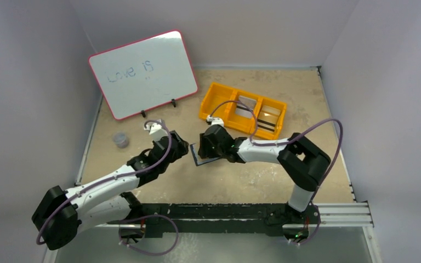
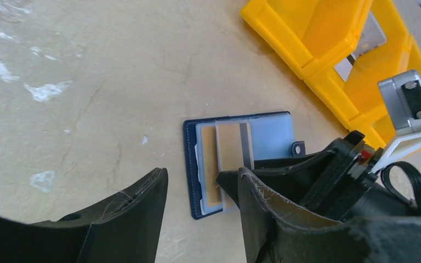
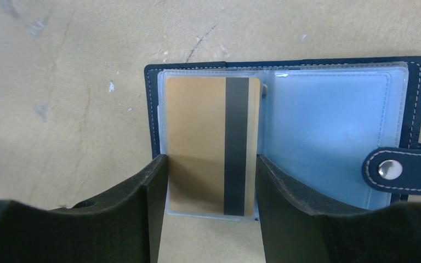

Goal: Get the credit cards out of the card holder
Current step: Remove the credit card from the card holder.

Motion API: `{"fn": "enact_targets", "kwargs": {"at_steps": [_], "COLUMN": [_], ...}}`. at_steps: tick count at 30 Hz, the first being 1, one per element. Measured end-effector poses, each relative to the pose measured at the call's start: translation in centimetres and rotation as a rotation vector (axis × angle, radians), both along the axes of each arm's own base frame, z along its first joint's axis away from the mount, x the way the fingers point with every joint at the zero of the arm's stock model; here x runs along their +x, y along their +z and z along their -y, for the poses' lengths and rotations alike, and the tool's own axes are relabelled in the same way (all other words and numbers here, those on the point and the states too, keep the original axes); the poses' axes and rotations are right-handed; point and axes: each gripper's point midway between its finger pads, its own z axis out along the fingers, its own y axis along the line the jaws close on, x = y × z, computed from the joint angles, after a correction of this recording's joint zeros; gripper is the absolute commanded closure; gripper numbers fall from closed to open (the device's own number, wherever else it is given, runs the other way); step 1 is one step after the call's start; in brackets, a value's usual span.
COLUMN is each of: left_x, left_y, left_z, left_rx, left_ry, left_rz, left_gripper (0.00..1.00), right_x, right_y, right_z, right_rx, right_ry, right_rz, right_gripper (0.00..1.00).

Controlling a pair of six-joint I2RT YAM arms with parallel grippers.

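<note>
Fingers (image 3: 142, 219) of my right gripper (image 3: 211, 160) flank the gold, dark-striped card (image 3: 197, 131) in the open navy folding card holder (image 3: 334, 126) on mottled beige tabletop (image 1: 241, 181), grip uncertain; my left gripper (image 2: 202, 175) gapes empty at 9 o'clock, grey walls (image 1: 252, 33) around.

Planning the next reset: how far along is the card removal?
Done: the holder lies open, and two cards sit in the tray. In hand: the right gripper's jaws straddle a striped card still in its pocket; grip unclear. The left gripper hovers open. Left: pulling that card out; more may lie underneath.
</note>
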Motion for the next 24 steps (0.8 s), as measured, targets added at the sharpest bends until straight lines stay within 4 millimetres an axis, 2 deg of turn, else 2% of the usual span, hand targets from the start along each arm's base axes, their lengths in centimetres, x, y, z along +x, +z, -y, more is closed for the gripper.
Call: {"fn": "enact_targets", "kwargs": {"at_steps": [6,13,16,19,24], "left_x": [0.4,1.4,1.6,2.0,2.5], "left_y": [-0.7,-2.2,-3.6,-4.2,-4.8], "left_z": [2.6,5.9,6.5,6.6,6.8], "left_rx": [-0.057,-0.159,-0.182,-0.202,-0.233], "left_ry": [-0.074,-0.123,-0.118,-0.101,-0.071], "left_rz": [-0.019,-0.039,-0.063,-0.071,-0.08], "left_gripper": [0.49,0.49,0.49,0.51,0.63], "right_x": [0.2,-0.2,-0.3,-0.3,-0.3], "right_y": [0.4,0.7,0.7,0.7,0.7], "right_z": [1.4,0.7,0.6,0.6,0.6], "right_rx": [0.202,0.293,0.31,0.321,0.322], "right_ry": [-0.037,-0.026,-0.028,-0.03,-0.03], "right_rz": [-0.087,-0.122,-0.125,-0.132,-0.133], "right_gripper": [0.7,0.69,0.69,0.69,0.69]}}
